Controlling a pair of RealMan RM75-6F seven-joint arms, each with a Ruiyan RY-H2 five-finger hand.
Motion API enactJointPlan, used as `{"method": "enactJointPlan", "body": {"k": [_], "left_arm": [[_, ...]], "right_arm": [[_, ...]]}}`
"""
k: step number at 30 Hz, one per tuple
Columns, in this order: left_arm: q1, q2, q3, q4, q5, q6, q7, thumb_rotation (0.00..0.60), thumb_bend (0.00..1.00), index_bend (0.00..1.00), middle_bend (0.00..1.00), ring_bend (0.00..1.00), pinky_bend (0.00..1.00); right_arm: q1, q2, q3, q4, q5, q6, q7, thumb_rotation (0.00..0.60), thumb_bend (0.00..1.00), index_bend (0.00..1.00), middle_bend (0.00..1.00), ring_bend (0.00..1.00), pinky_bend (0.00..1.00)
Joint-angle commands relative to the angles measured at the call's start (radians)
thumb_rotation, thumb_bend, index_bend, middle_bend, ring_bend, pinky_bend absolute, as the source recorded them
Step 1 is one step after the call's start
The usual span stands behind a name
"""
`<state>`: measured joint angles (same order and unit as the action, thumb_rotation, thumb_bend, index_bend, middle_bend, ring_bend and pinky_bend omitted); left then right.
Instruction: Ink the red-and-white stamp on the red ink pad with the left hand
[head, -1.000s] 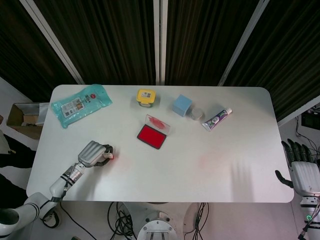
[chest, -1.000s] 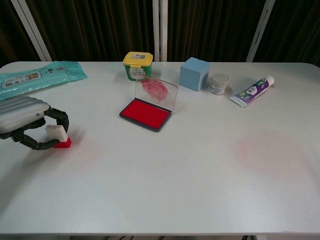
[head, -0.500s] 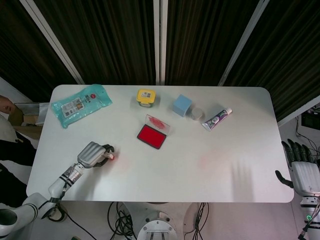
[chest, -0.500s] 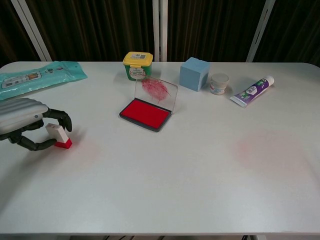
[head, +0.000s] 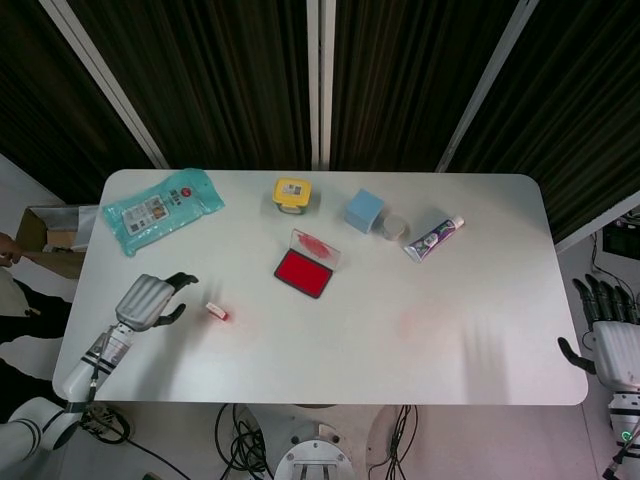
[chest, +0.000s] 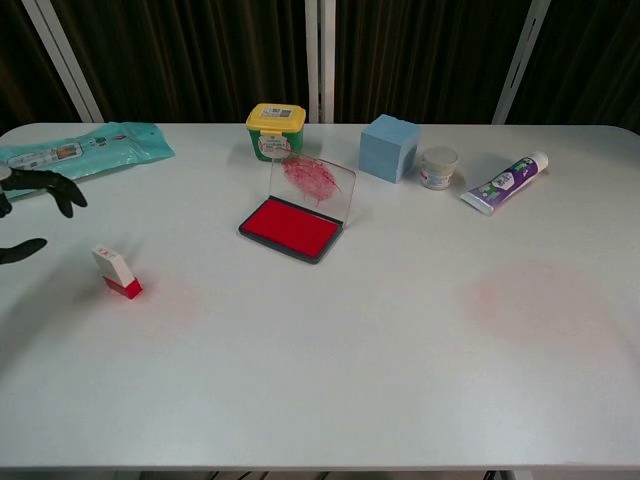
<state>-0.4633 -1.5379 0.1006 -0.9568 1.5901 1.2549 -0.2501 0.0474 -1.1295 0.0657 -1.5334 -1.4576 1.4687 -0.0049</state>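
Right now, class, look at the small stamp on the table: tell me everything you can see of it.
The stamp is a small block with a white upper body and a red base, plastic by the look of it. It stands on the table on its red end, straight up. It sits near the table's left side, well apart from the open red ink pad. Nothing holds it: the left hand is beside it with fingers spread, not touching.
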Motion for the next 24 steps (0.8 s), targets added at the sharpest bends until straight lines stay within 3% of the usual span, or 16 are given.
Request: {"method": "enactJointPlan", "body": {"k": [1, 3, 4, 5, 7, 8, 10, 14, 24], "left_arm": [[0.063, 0.102, -0.025, -0.1, -0.084, 0.012, 0.1, 0.6, 0.38, 0.16, 0.2, 0.68, 0.88], [0.097, 0.117, -0.054, -0.126, -0.124, 0.054, 0.114, 0.6, 0.37, 0.13, 0.12, 0.35, 0.59], [0.119, 0.122, -0.068, -0.137, -0.14, 0.085, 0.106, 0.581, 0.35, 0.13, 0.1, 0.25, 0.47], [0.135, 0.125, -0.077, -0.143, -0.148, 0.11, 0.096, 0.504, 0.33, 0.12, 0.08, 0.17, 0.36], [0.164, 0.126, -0.09, -0.148, -0.155, 0.154, 0.083, 0.288, 0.28, 0.12, 0.07, 0.12, 0.27], [0.183, 0.13, -0.091, -0.155, -0.157, 0.177, 0.082, 0.116, 0.24, 0.11, 0.07, 0.1, 0.24], [0.21, 0.145, -0.088, -0.18, -0.15, 0.212, 0.092, 0.01, 0.2, 0.11, 0.07, 0.1, 0.22], [0.247, 0.184, -0.082, -0.237, -0.132, 0.261, 0.112, 0.0, 0.17, 0.11, 0.07, 0.1, 0.21], [0.293, 0.351, -0.081, -0.401, -0.138, 0.263, 0.173, 0.0, 0.17, 0.11, 0.07, 0.1, 0.21]], "right_arm": [[-0.003, 0.001, 0.0, 0.002, -0.003, 0.005, 0.008, 0.6, 0.18, 0.0, 0.0, 0.0, 0.0], [-0.005, 0.0, -0.001, 0.003, -0.006, 0.01, 0.015, 0.6, 0.18, 0.0, 0.0, 0.0, 0.0], [-0.006, -0.001, -0.001, 0.004, -0.01, 0.013, 0.019, 0.6, 0.18, 0.0, 0.0, 0.0, 0.0], [-0.007, -0.002, -0.002, 0.005, -0.013, 0.016, 0.021, 0.6, 0.18, 0.0, 0.0, 0.0, 0.0], [-0.009, -0.004, -0.004, 0.006, -0.019, 0.021, 0.025, 0.6, 0.18, 0.0, 0.0, 0.0, 0.0], [-0.009, -0.005, -0.006, 0.008, -0.023, 0.023, 0.026, 0.6, 0.18, 0.0, 0.0, 0.0, 0.0], [-0.011, -0.007, -0.009, 0.01, -0.028, 0.025, 0.027, 0.6, 0.18, 0.0, 0.0, 0.0, 0.0], [-0.01, -0.014, -0.013, 0.016, -0.031, 0.021, 0.023, 0.6, 0.18, 0.0, 0.0, 0.0, 0.0], [0.002, -0.022, -0.017, 0.008, -0.034, -0.001, -0.01, 0.6, 0.18, 0.0, 0.0, 0.0, 0.0]]}}
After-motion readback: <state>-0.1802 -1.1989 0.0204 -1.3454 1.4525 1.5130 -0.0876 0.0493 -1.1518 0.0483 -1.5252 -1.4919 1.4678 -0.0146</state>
